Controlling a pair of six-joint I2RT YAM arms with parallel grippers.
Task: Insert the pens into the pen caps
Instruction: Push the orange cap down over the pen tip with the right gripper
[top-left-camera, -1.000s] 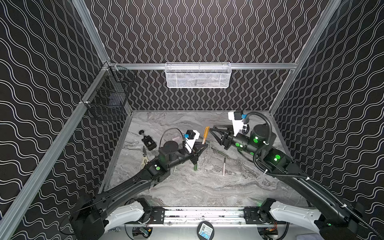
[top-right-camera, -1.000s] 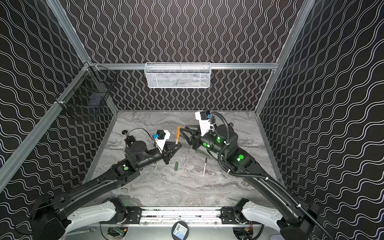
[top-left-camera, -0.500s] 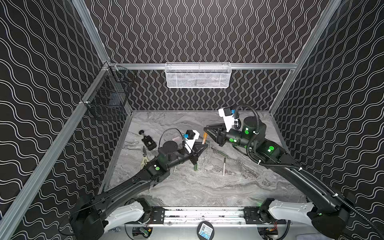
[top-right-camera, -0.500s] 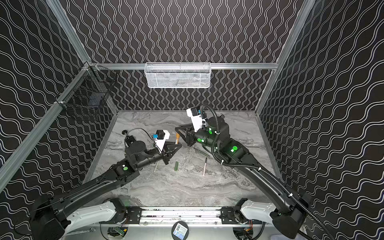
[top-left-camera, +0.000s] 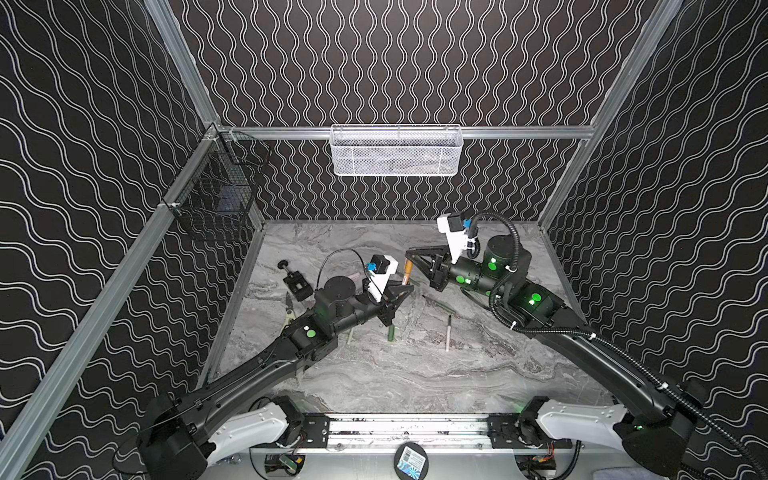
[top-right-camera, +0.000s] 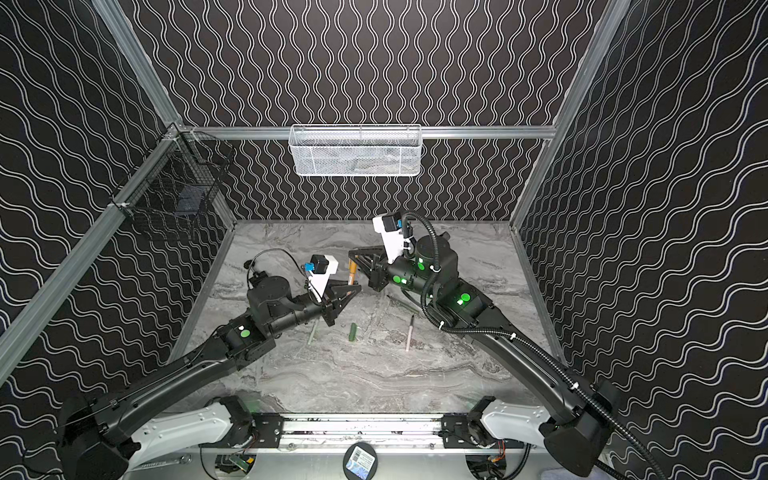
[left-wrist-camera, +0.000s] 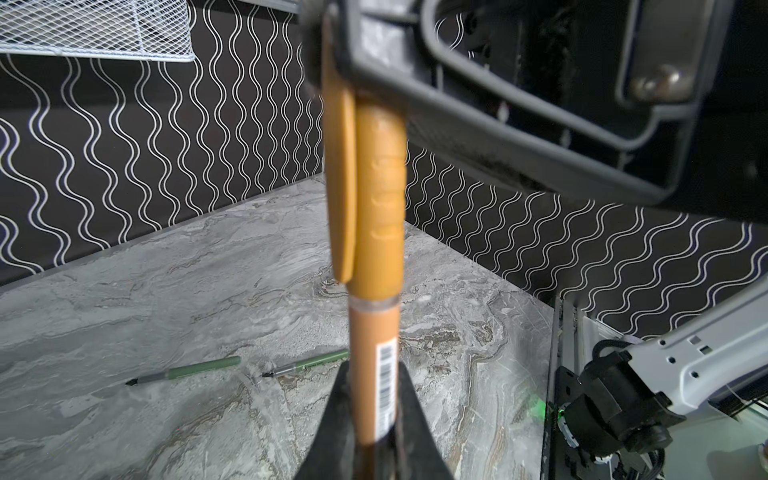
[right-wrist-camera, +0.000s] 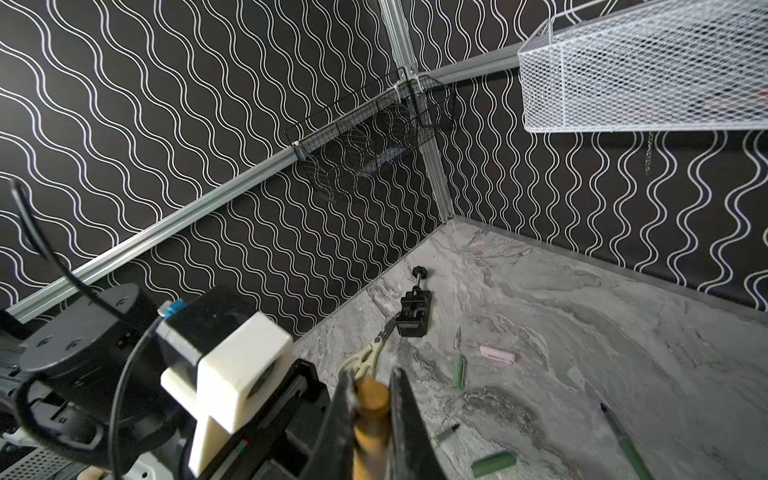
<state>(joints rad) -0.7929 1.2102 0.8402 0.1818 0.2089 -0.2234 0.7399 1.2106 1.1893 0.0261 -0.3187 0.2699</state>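
My left gripper (left-wrist-camera: 370, 399) is shut on the tan-gold pen (left-wrist-camera: 374, 374), which stands upright above the table. The gold-brown pen cap (left-wrist-camera: 376, 187) sits over the pen's upper end. My right gripper (right-wrist-camera: 371, 382) is shut on the far end of that cap (right-wrist-camera: 372, 399). In both top views the two grippers (top-left-camera: 409, 286) (top-left-camera: 409, 252) meet at the cap (top-left-camera: 408, 268) (top-right-camera: 352, 270) mid-table. Loose on the table lie a dark green cap (top-left-camera: 392, 332), a pink-white pen (top-left-camera: 448, 332), a pink cap (right-wrist-camera: 497, 354), another green cap (right-wrist-camera: 458, 371) and three green pens (left-wrist-camera: 187, 370) (left-wrist-camera: 307, 362).
A black clamp (top-left-camera: 296, 282) and scissors (top-left-camera: 289, 309) lie at the table's left side. A white mesh basket (top-left-camera: 397, 151) hangs on the back wall and a black wire basket (top-left-camera: 216, 199) on the left wall.
My right gripper has swung left to the cap and closed on its end. The left gripper has kept still with the pen.
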